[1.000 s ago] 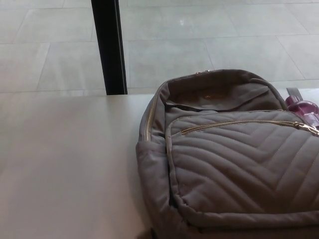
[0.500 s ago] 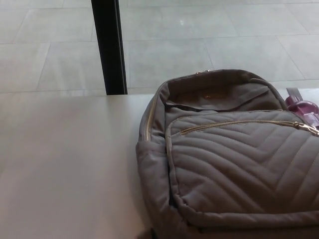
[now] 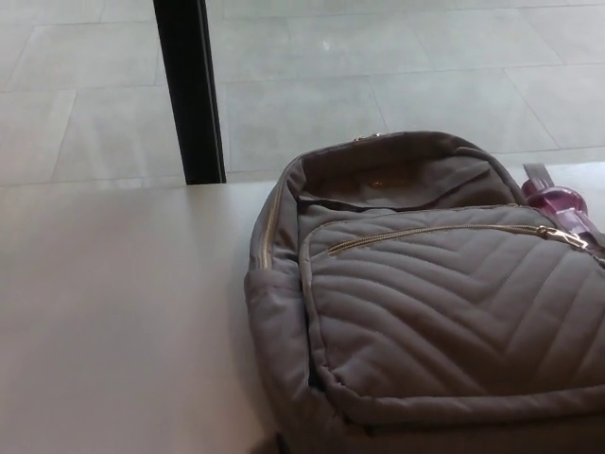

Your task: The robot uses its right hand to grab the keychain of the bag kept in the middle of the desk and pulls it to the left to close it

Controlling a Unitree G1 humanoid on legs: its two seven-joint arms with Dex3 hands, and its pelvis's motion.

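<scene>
Head view: a grey quilted bag (image 3: 444,322) lies flat on the pale desk (image 3: 123,312), filling the part of the scene from about 3 o'clock round to 6 o'clock, and it runs off the edge on the right and at the bottom. Its top end points toward 12 o'clock.

Across the front pocket a gold zip (image 3: 425,230) runs in a shallow slant, from its low end toward 9 o'clock up to its high end toward 3 o'clock. The metal keychain (image 3: 570,237) sits at that 3 o'clock end of the zip, close to the frame edge. From here I cannot tell whether the teeth along the line are parted or joined. A second gold zip (image 3: 267,227) runs down the bag's side at its 9 o'clock edge.

Just beyond the keychain, toward 1 o'clock from it, a purple object (image 3: 555,200) peeks out from behind the bag; what it is I cannot make out.

Past the desk's far edge lies a floor of large grey tiles (image 3: 378,76), and a black upright post (image 3: 189,90) stands at 11 o'clock.

Neither of the robot's hands is in view, so I cannot tell how their fingers are set.
</scene>
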